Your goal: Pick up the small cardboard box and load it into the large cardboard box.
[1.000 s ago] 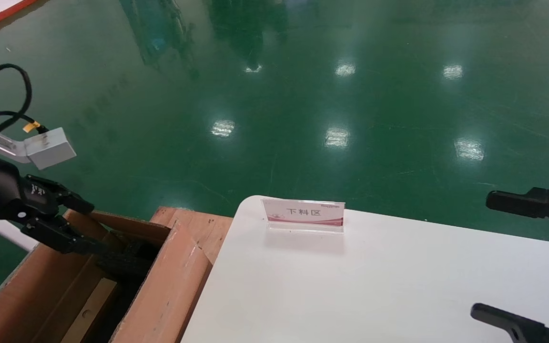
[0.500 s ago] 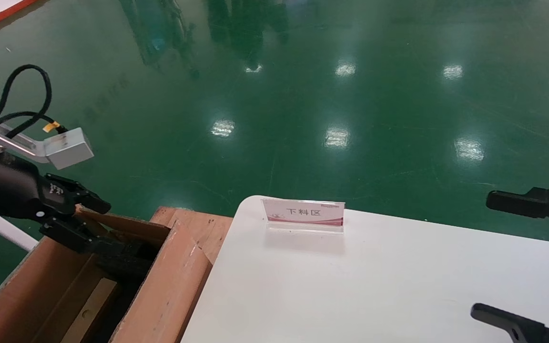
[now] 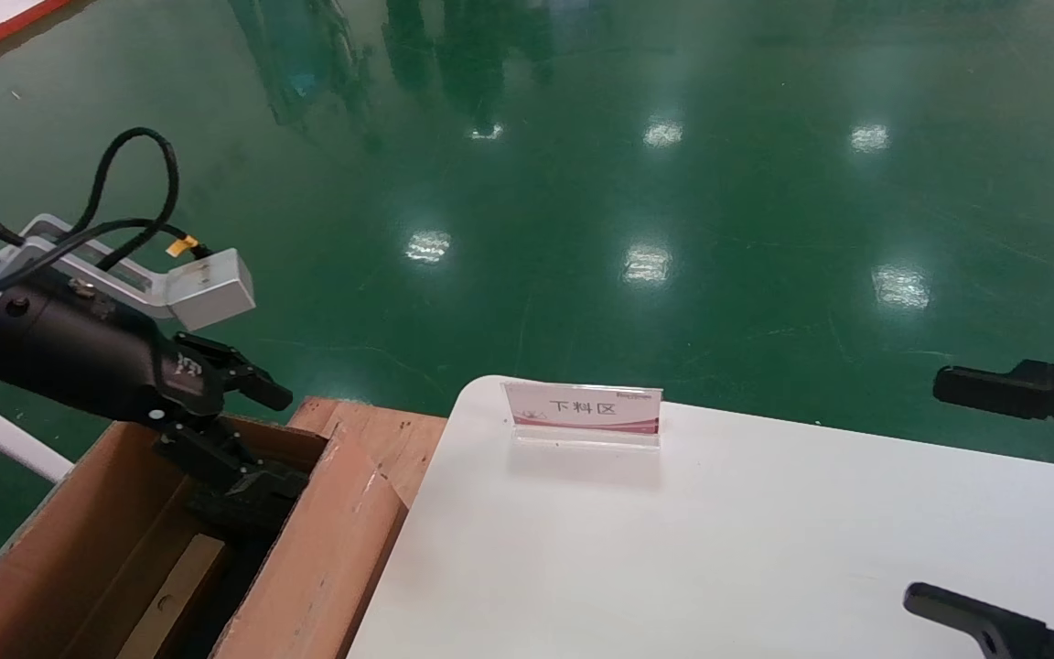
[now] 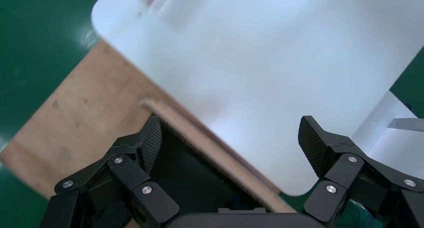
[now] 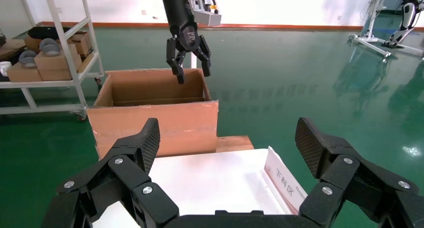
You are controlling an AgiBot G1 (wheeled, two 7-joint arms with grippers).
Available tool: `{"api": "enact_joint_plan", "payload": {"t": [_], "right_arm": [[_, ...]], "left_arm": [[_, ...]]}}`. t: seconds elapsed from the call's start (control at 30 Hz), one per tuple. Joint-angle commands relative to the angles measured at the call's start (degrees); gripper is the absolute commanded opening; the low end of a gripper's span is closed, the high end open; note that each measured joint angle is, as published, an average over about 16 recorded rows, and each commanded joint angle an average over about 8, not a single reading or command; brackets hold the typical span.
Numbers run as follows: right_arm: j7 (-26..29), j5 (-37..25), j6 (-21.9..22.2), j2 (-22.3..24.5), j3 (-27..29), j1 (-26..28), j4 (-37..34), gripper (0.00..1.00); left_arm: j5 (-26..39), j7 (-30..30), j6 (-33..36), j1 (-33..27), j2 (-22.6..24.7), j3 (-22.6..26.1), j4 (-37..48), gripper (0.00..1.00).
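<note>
Looks like the loading step is basically done: the small cardboard box [image 3: 170, 595] is seen lying down inside the large cardboard box [image 3: 326, 540], the left claw [image 3: 248, 435] is held wide apart and empty above it, so only a clean lift-out seems needed, with the right claw [image 5: 227, 143] parked, fingers spread, over the desk [image 3: 765, 549].

In front of me a white table [image 3: 765, 549] is carrying a small sign stand [image 3: 584, 414]; its lettering is clearly readable.
</note>
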Motion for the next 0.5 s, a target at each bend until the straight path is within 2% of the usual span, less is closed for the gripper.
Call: {"api": "enact_joint_plan", "payload": {"t": [0.03, 0.5], "right_arm": [[0.0, 0.0, 0.0, 0.0, 0.0, 0.0, 0.0, 1.0], [0.0, 0.0, 0.0, 0.0, 0.0, 0.0, 0.0, 1.0]], "left_arm": [[-0.2, 0.3, 0.0, 1.5, 0.2, -1.9, -0.4, 1.0], [-1.7, 2.8, -0.2, 12.3, 1.2, -15.8, -3.4, 1.0]]}}
